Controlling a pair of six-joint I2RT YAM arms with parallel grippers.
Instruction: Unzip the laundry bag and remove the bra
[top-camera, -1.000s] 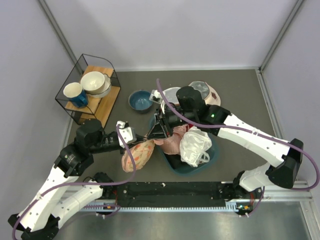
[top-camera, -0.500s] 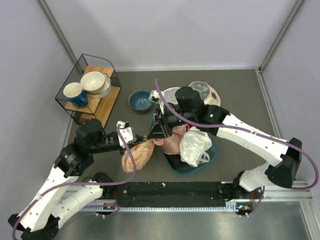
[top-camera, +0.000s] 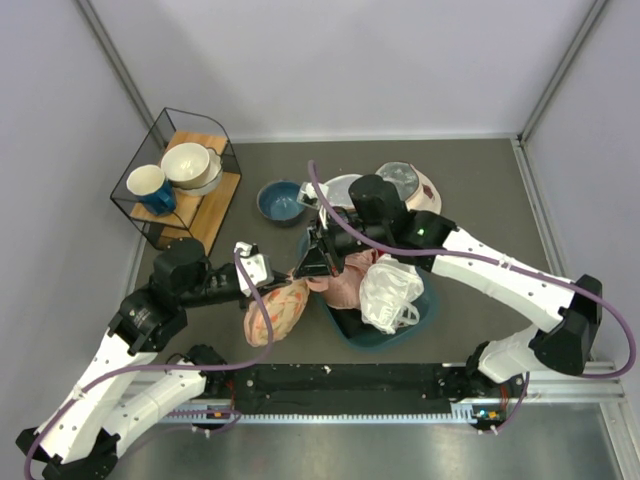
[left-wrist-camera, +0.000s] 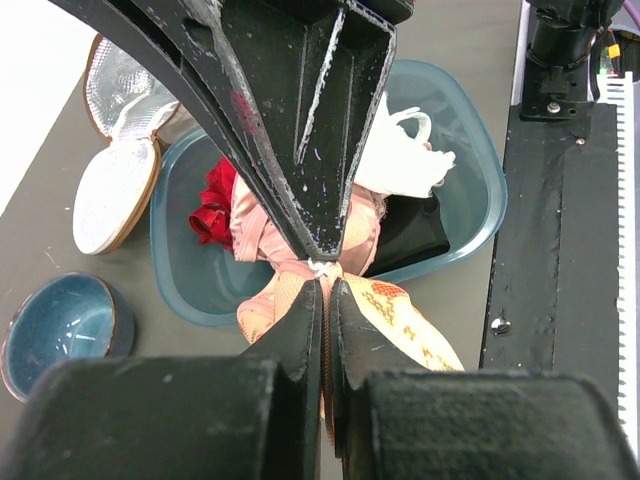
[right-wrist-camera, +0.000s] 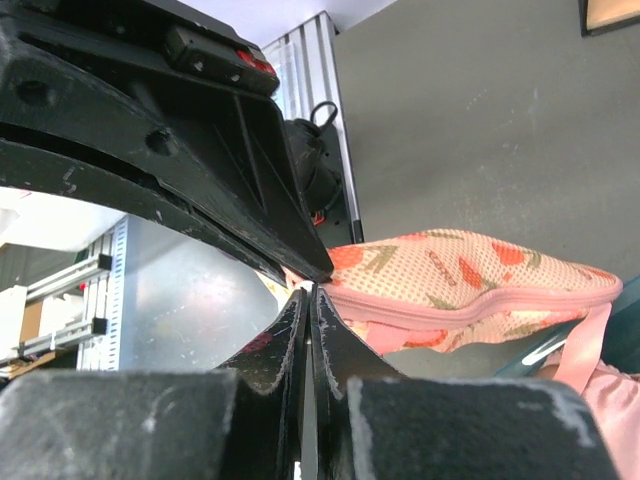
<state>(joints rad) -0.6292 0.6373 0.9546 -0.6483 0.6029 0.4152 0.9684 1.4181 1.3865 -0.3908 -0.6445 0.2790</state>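
**Top external view.** The laundry bag (top-camera: 274, 312) is hanging in the air from the grippers, left of the teal basin (top-camera: 420, 322). The left gripper (top-camera: 287, 279) and the right gripper (top-camera: 302, 271) are meeting tip to tip over the bag's upper end.

**Left wrist view.** The left gripper (left-wrist-camera: 326, 295) is clamping its fingers together on the bag (left-wrist-camera: 400, 322); printed fabric is spreading out on both sides of them. The right gripper (left-wrist-camera: 321, 247) is pointing down with its fingers pressed together just above. A white bundle (left-wrist-camera: 400, 160) and a pale pink garment (left-wrist-camera: 250, 220) are sitting in the basin (left-wrist-camera: 470, 190).

**Right wrist view.** The right gripper (right-wrist-camera: 305, 300) is holding its fingers closed at the end of the bag (right-wrist-camera: 460, 280); what they are pinching cannot be resolved. The pink strap (right-wrist-camera: 580, 345) is hanging at the bag's far end.
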